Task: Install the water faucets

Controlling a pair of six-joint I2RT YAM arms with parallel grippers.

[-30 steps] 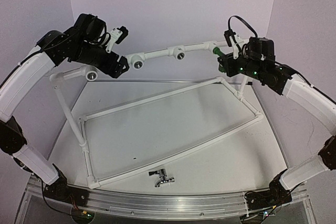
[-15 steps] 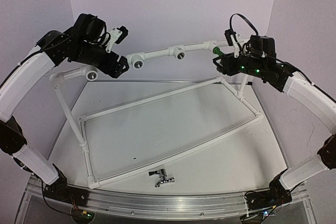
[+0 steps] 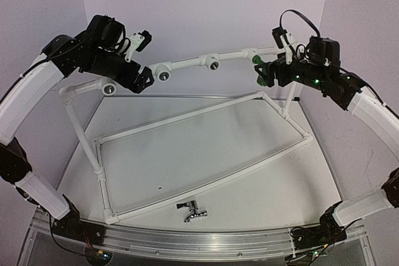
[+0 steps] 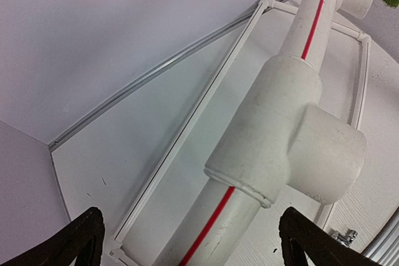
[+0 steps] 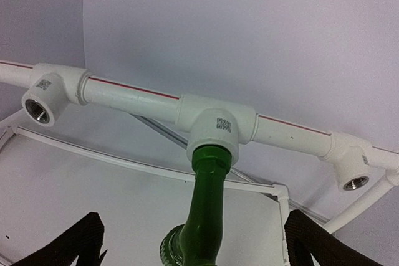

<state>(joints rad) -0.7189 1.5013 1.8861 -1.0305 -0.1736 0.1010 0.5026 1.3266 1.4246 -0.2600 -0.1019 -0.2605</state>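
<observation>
our right gripper [image 5: 193, 228] spread around glossy green faucet [image 5: 209, 197], left gripper [image 4: 190, 228] spread astride smooth white pipe [image 4: 274, 123], chrome faucet [image 3: 192, 210] by table's [image 3: 299, 179] near edge

White table [image 3: 187, 154], pipe frame [image 3: 181, 117] standing on it, chrome faucet [image 3: 192, 210] by near edge

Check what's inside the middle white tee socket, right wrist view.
The bright green plastic faucet enters the white plastic tee socket from below. Its threaded end is covered, so seating depth cannot be seen.
</observation>
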